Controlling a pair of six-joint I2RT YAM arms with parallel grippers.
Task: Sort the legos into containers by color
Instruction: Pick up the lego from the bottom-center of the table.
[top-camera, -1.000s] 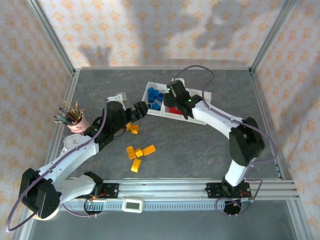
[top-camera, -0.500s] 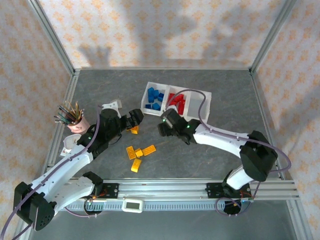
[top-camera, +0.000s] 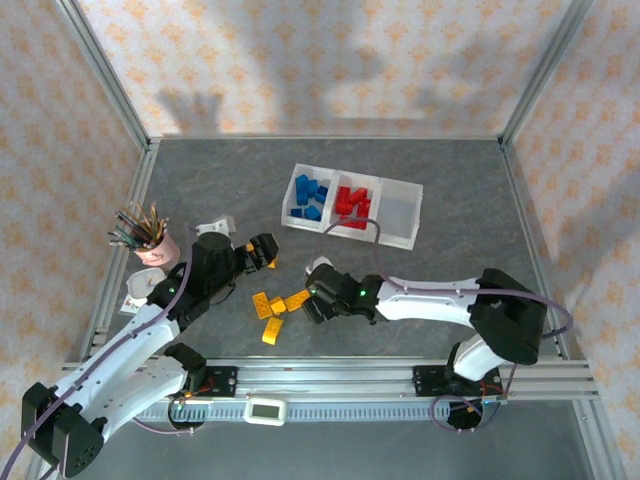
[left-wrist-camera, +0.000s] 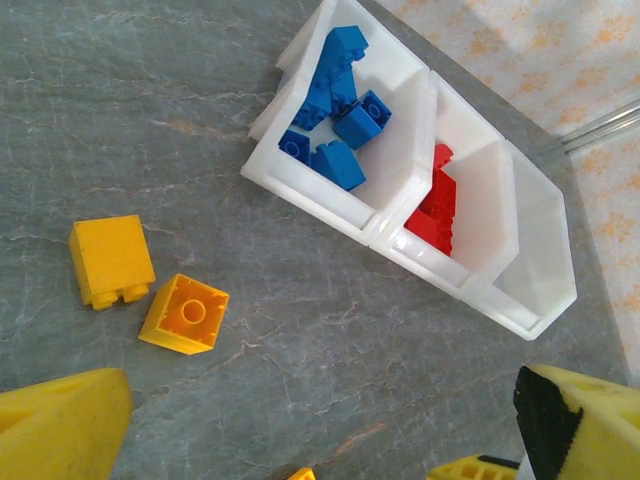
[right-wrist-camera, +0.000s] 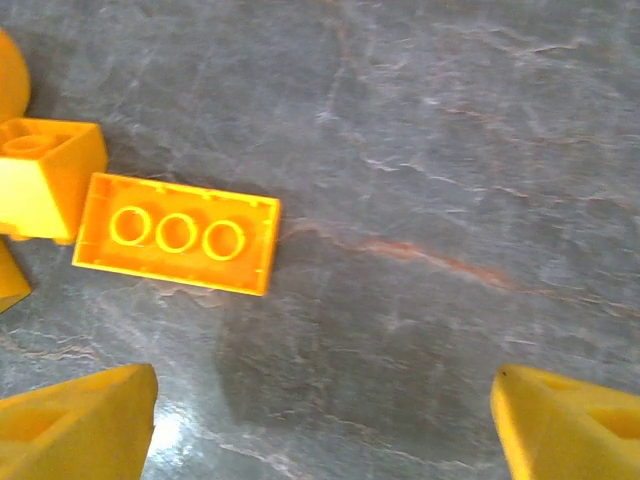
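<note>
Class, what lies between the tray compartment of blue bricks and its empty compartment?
The middle compartment, holding the red bricks; the left wrist and top external views both show it.

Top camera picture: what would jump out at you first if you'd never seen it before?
The bright yellow bricks scattered on the grey table, near the front, catch the eye first. Next comes the white tray farther back, with blue bricks in its left compartment and red bricks in the middle one. At the left edge stands a pink cup full of pencils.
</note>
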